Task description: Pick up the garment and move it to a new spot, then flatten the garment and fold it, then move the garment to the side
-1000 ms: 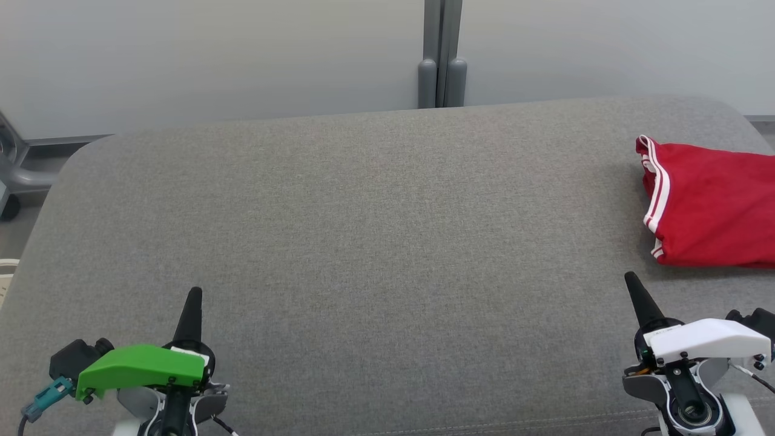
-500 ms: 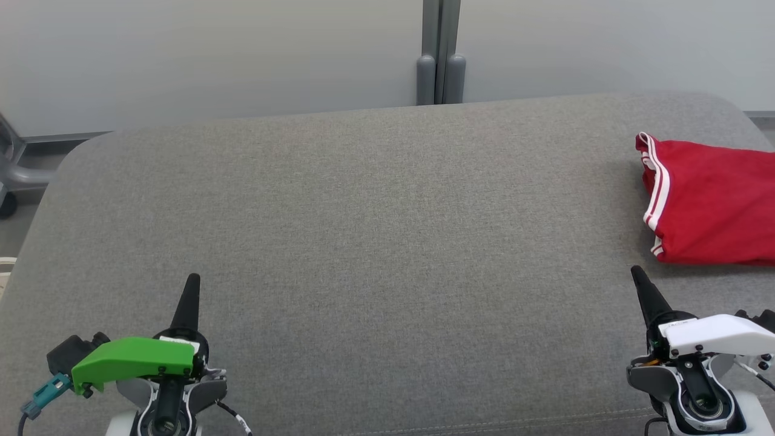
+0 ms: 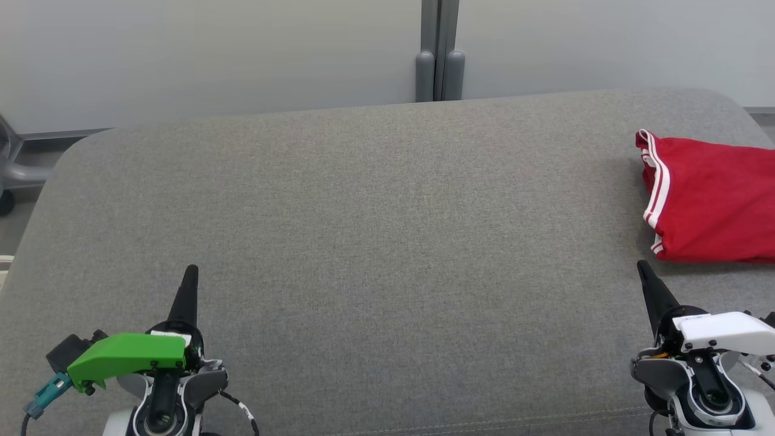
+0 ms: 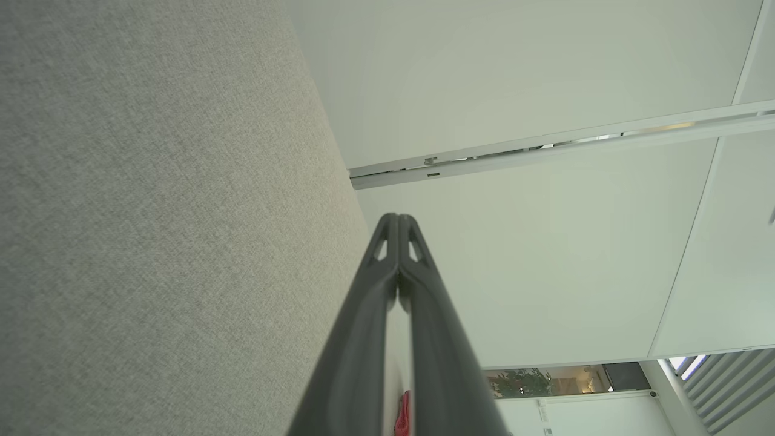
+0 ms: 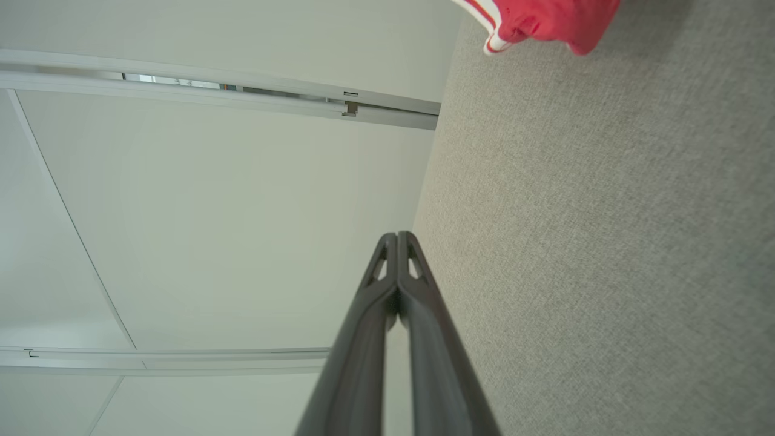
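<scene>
Head view: red striped garment (image 3: 714, 206) far right on gray counter (image 3: 387, 212); left gripper (image 3: 191, 269), right gripper (image 3: 641, 266) near, jaws clenched, empty.

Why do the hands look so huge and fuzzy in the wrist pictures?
Left wrist view: the left hand sits right by the lens, so it looms large and softens toward the bottom edge. Right wrist view: same for the right hand; the garment is cropped at the top. Head view: even light, everything sharp.
</scene>
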Tool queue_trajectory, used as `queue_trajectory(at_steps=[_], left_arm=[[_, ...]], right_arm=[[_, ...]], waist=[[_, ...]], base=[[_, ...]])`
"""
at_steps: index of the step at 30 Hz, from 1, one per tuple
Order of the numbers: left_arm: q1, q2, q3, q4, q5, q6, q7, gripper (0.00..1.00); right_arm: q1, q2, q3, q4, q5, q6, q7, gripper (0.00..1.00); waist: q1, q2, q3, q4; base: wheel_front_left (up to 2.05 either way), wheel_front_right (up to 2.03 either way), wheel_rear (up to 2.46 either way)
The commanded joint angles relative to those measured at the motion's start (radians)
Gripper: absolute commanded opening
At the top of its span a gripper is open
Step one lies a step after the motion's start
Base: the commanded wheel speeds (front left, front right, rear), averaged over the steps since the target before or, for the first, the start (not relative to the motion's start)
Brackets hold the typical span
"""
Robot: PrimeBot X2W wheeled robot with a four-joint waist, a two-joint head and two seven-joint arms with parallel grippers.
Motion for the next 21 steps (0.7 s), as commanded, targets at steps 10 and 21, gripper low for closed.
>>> queue_trajectory(at_steps=[10,21], left_arm=[[-0.033,-0.020,0.031,0.012,-0.056,-0.032,0.017,0.00],[-0.047,-0.039,0.058,0.024,-0.110,-0.054,0.034,0.00]], right_arm=[[-0.025,-0.006,-0.020,0.008,0.084,0.000,0.019,0.00],[-0.033,-0.006,-0.036,0.016,0.157,0.000,0.033,0.00]], waist=[[0.0000,-0.0001,0.005,-0.002],[0.0000,-0.0001,0.011,-0.003]], base=[[0.00,0.00,0.00],[0.00,0.00,0.00]])
